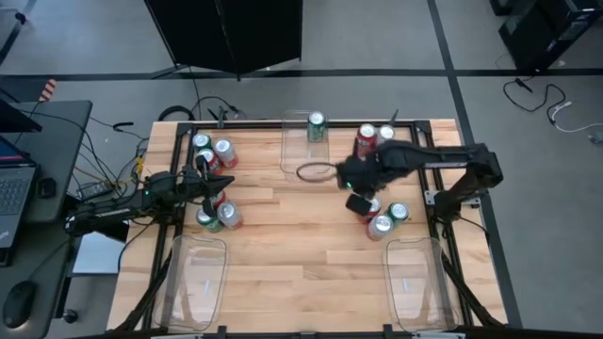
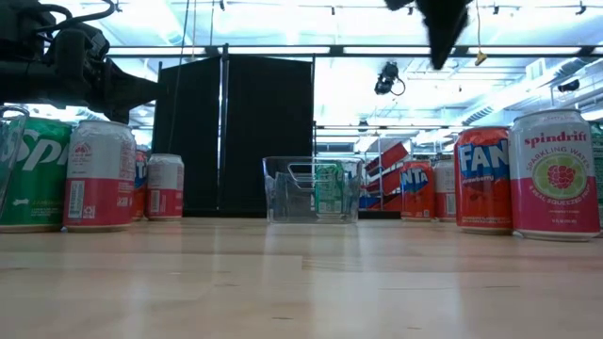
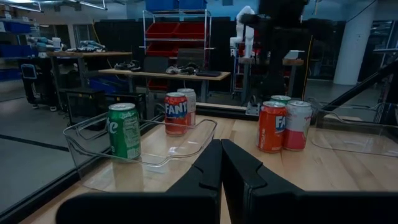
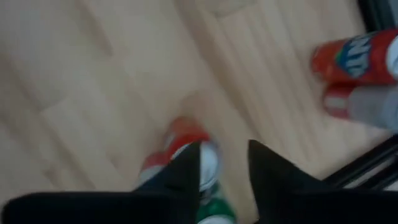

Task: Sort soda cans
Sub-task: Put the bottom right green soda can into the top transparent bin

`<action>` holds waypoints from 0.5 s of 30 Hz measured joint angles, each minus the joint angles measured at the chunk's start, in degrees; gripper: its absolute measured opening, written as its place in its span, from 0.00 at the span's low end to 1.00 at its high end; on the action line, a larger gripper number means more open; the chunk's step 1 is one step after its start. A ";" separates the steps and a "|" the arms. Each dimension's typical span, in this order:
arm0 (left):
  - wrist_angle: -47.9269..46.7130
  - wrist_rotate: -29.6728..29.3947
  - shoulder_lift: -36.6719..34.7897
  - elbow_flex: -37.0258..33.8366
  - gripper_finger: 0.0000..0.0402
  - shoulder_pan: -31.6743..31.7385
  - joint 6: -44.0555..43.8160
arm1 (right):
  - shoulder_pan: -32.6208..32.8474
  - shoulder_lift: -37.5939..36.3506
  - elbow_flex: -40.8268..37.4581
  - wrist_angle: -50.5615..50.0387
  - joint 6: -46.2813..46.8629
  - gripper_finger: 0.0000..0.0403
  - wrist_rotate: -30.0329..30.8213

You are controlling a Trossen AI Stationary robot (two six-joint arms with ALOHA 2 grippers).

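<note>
1. We see the right gripper (image 1: 360, 201) out over the middle-right of the table (image 1: 301, 254), its fingers (image 4: 186, 168) spread with a clear gap between them and holding nothing.
2. Right under those fingers a red can (image 4: 180, 140) stands beside a green can (image 4: 214, 211); the picture is too blurred for us to read their labels.
3. Just off the right gripper, toward the table's near right, we spot a silver-white can (image 1: 380, 225) and a green-topped can (image 1: 399, 213) side by side.
4. Beyond the right gripper, toward the far edge, a red Fanta can (image 1: 366, 143) stands next to another can (image 1: 385, 134).
5. The left gripper (image 1: 209, 187) sits over the left side, fingers (image 3: 208, 171) pressed together, empty.
6. Ahead of the left gripper we read "Fanta" on a red can (image 3: 272, 126), touching a pink-and-white can (image 3: 297, 124); a green Sprite can (image 3: 124, 131) stands inside a clear tray (image 3: 186, 146), with a further Fanta can (image 3: 175, 114) behind it.
7. On either side of the left gripper, two clusters: cans at the far side (image 1: 213, 153) and cans at the near side (image 1: 219, 217).
8. Down low we read "spindrift sparkling water" on a pink can (image 2: 557, 175), "FAN" on its red neighbour (image 2: 483, 179), and "Sp" on a green can (image 2: 33, 174) at the other side.
9. Two more clear trays (image 1: 196, 282) (image 1: 419, 282) lie at the near edge.
</note>
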 joint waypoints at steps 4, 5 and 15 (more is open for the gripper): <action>-0.01 0.00 0.02 -0.01 0.03 0.00 0.01 | 4.00 -4.90 -5.26 -0.05 7.23 0.11 -0.01; -0.01 0.00 0.02 0.01 0.03 0.00 -0.01 | 4.86 -6.65 -6.98 -0.07 9.16 0.10 0.01; -0.01 0.00 0.01 -0.01 0.03 0.00 0.01 | 13.94 -21.39 -23.76 0.14 23.16 0.26 -3.83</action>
